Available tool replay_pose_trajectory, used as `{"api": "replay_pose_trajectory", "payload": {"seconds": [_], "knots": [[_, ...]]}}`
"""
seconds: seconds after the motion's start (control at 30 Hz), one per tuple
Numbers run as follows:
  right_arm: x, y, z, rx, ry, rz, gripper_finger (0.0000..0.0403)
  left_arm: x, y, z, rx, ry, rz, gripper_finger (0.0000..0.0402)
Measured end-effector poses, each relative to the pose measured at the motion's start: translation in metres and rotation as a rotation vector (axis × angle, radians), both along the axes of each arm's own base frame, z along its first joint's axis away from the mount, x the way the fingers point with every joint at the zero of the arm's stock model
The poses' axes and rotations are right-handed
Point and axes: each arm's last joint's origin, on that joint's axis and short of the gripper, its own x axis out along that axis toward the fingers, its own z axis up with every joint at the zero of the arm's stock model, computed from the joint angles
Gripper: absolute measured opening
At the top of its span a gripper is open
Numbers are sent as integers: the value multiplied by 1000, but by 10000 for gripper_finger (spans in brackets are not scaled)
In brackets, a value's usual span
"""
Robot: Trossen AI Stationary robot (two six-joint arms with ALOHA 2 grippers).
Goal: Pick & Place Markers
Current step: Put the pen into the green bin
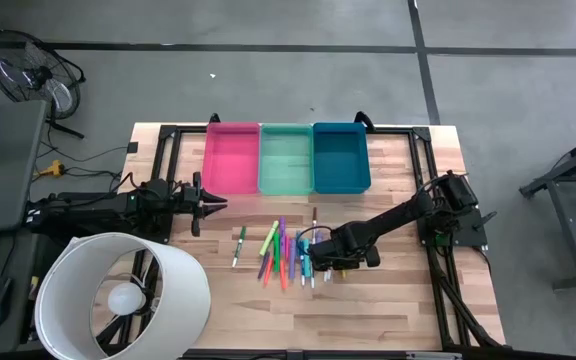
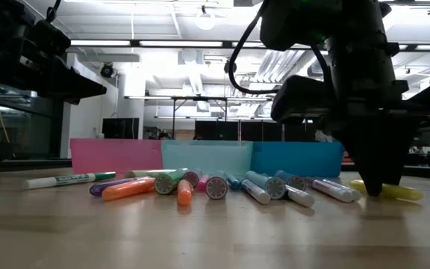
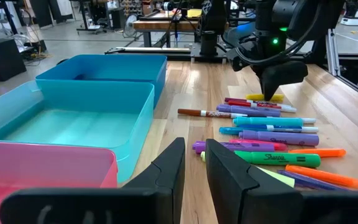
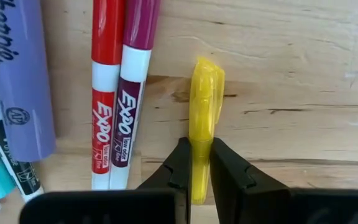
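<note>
The markers (image 1: pixel 286 255), a loose row of thin pen-like sticks in green, purple, blue, orange and red-capped white, lie on the wooden table (image 1: pixel 388 300) near of the three plastic bins. The right pincer (image 4: pixel 195 163) is down at the right end of that row, its two dark fingers closed on a slim yellow highlighter (image 4: pixel 205 106) that lies flat on the wood just beside a red Expo marker (image 4: pixel 106 93) and a purple Expo marker (image 4: pixel 131 93).

The hold sits near the middle of the highlighter, so on lifting neither end is likely to droop or swing much, but it could slip out on the way to the blue rectangular bin (image 1: pixel 340 155). The smooth round barrel adds to that risk. Whether the fingertips also press on the table is hard to tell from the low view; if they do, a drag could nudge the neighbouring markers.

The left pincer (image 3: pixel 194 165) waits over the left side of the table near the pink rectangular bin (image 1: pixel 232 155), fingers nearly together and empty.
</note>
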Motion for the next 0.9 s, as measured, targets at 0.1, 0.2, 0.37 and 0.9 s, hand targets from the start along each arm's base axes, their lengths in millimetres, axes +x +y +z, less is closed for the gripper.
{"api": "replay_pose_trajectory", "payload": {"seconds": [0.1, 0.2, 0.37, 0.9], "knots": [[-4, -4, 4, -15, 26, 18, 26, 0, 0, 0, 0, 0, 0, 62], [-6, -9, 15, -36, 26, 28, 26, 0, 0, 0, 0, 0, 1, 62], [-8, -22, 35, -59, -2, 51, 26, 0, 0, 0, 0, 0, 0, 62], [17, -122, 99, -234, -218, 236, 26, 0, 0, 0, 0, 0, 0, 62]]}}
